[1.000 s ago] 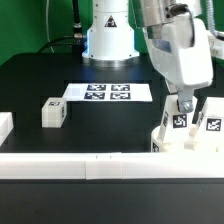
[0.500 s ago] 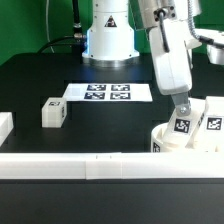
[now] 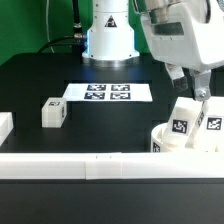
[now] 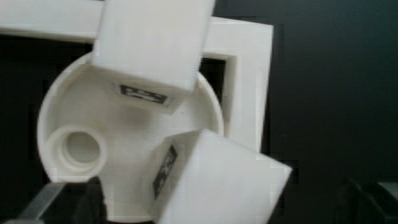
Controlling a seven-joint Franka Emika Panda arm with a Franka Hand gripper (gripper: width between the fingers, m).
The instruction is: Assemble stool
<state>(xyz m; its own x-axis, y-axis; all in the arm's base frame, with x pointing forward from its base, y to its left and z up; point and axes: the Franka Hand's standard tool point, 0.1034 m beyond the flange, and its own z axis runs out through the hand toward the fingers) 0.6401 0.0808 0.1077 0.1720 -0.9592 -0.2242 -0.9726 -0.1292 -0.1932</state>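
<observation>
Exterior view puts the gripper (image 3: 190, 85) at about three o'clock in the frame, hanging just above the stool parts and touching none of them. Its jaws stand apart with nothing between them. Below it, at about four o'clock, sits the round white seat (image 3: 166, 141), tight against the long white rail (image 3: 80, 165) that runs across the six o'clock edge. Two upright legs (image 3: 182, 122) stand in the seat side by side, each with a black-and-white tag facing the camera. A loose leg (image 3: 53, 112) lies alone on the black table (image 3: 30, 85) at about nine o'clock, well apart from the seat. The marker board (image 3: 108, 92) lies flat near the middle, in front of the arm's base (image 3: 108, 40) at twelve o'clock. The wrist view looks down on the seat (image 4: 71, 105), where one open socket (image 4: 80, 147) shows beside the two planted legs.
</observation>
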